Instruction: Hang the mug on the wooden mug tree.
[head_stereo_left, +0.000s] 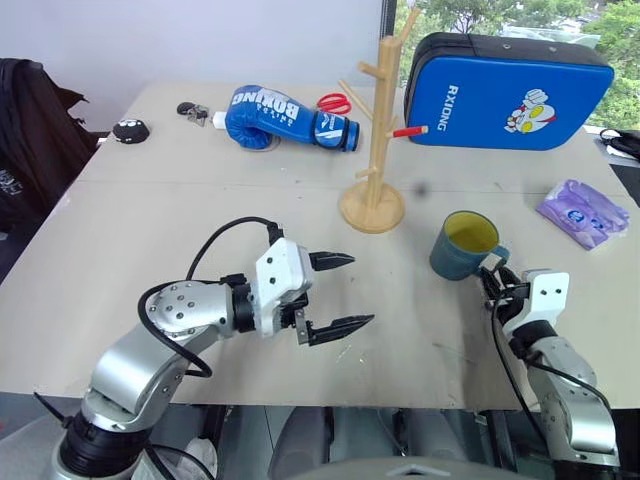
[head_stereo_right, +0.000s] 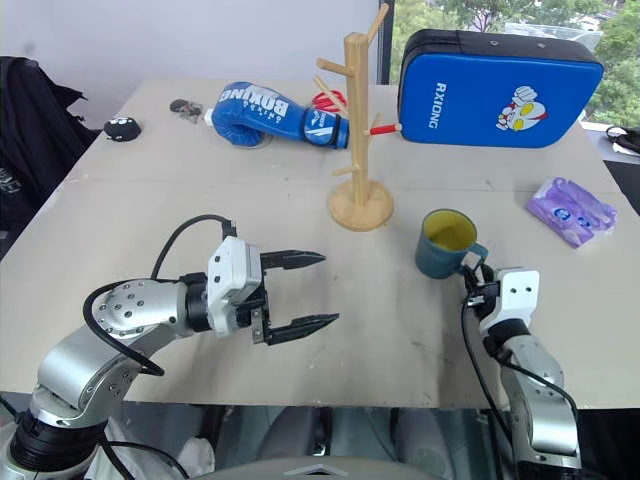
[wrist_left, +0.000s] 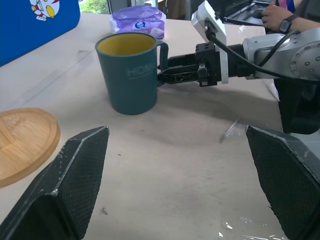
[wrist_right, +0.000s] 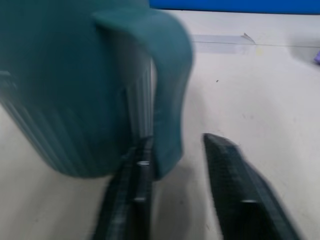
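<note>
We find the mug (head_stereo_left: 466, 245) upright on the worktop (head_stereo_left: 120, 240), near its right front part, with its handle turned toward the right claw (wrist_left: 167, 75). We judge it ceramic: rigid, smooth-glazed, fairly light for its size, and breakable if dropped or knocked against the post. The loop handle is the sensible hold, since it must stay free enough to slip over a peg; a pinch on one side of the loop risks the body swinging under its own weight.

The right claw has one finger inside the handle loop and the other outside it. The wrist view shows a gap between the outer finger and the handle, so we cannot tell whether the grip is firm. The mug rests on the worktop, not lifted.

The left claw (head_stereo_left: 338, 294) hovers wide open and empty, left of the mug and pointing toward it.

The mug tree (head_stereo_left: 374, 130) stands behind and left of the mug, well apart, its red-tipped peg pointing right. Behind it lie a boxing glove (head_stereo_left: 285, 118), red scissors (head_stereo_left: 335, 103) and a blue pad (head_stereo_left: 505, 90); a purple packet (head_stereo_left: 582, 212) sits to the right. We judge the path from mug to tree unobstructed; the left claw is the nearest thing to it.
</note>
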